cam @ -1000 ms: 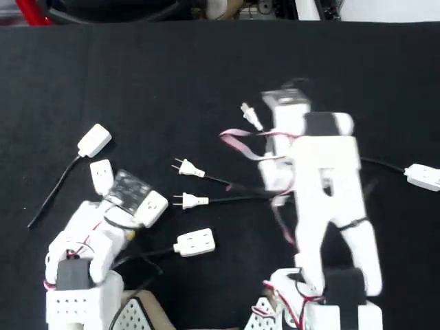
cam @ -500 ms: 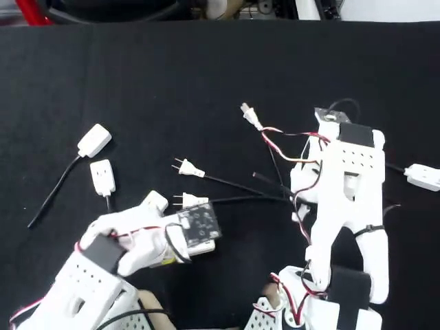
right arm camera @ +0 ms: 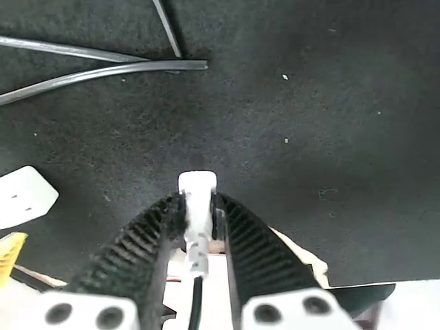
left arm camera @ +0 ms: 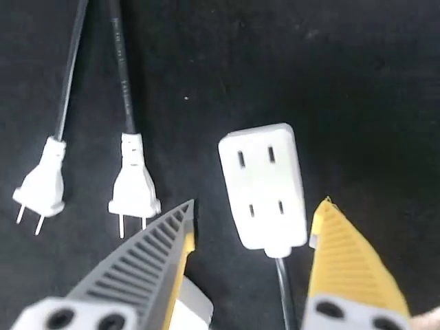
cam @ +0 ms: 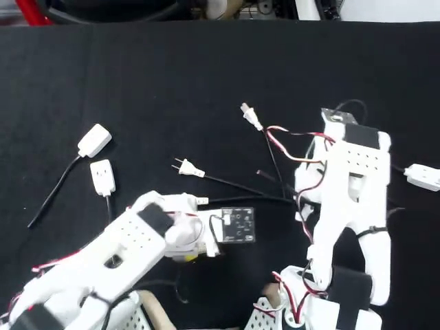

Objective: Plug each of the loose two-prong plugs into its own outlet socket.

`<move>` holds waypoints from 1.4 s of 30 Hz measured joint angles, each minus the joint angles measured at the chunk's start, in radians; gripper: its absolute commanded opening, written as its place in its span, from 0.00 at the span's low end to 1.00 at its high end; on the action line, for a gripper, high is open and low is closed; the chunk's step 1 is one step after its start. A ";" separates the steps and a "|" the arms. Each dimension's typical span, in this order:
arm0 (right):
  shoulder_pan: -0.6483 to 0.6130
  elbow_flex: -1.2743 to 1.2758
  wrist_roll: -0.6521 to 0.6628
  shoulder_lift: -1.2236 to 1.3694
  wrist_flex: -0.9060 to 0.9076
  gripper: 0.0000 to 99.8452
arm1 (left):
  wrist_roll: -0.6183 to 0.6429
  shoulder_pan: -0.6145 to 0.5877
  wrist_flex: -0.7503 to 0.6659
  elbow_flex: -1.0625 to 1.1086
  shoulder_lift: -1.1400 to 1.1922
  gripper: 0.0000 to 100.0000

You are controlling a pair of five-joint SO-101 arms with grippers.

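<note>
A white outlet socket point(left arm camera: 265, 185) lies on the black table between the spread fingers of my left gripper point(left arm camera: 256, 205), which is open and grips nothing. Two white two-prong plugs point(left arm camera: 42, 189) point(left arm camera: 134, 196) lie beside it with their black cords. From above, the left arm point(cam: 137, 237) stretches across the front centre. One plug point(cam: 187, 167) lies just beyond it and another point(cam: 249, 115) farther back. My right gripper point(right arm camera: 197, 206) is shut on a white plug body point(right arm camera: 197, 196) whose prongs are hidden. The right arm point(cam: 347, 185) stands at the right.
Two more white outlets point(cam: 94, 139) point(cam: 102, 176) sit at the left and one point(cam: 423, 177) at the right edge. Black cords point(cam: 237, 184) cross the middle of the table. The right wrist view catches an outlet point(right arm camera: 20, 196) off to one side.
My left arm has swung from the left side to the front centre and now hangs over an outlet. My right arm has moved mainly to the right and a little toward the front.
</note>
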 measured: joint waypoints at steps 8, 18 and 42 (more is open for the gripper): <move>0.069 0.000 0.086 0.000 0.000 0.01 | -0.060 -0.028 -0.115 -0.014 0.186 0.26; 0.069 0.003 0.086 0.000 0.000 0.01 | -0.006 -0.041 -0.166 -0.014 0.196 0.17; 0.069 0.003 0.086 0.000 0.000 0.01 | 0.577 -0.044 -0.336 -0.137 0.311 0.12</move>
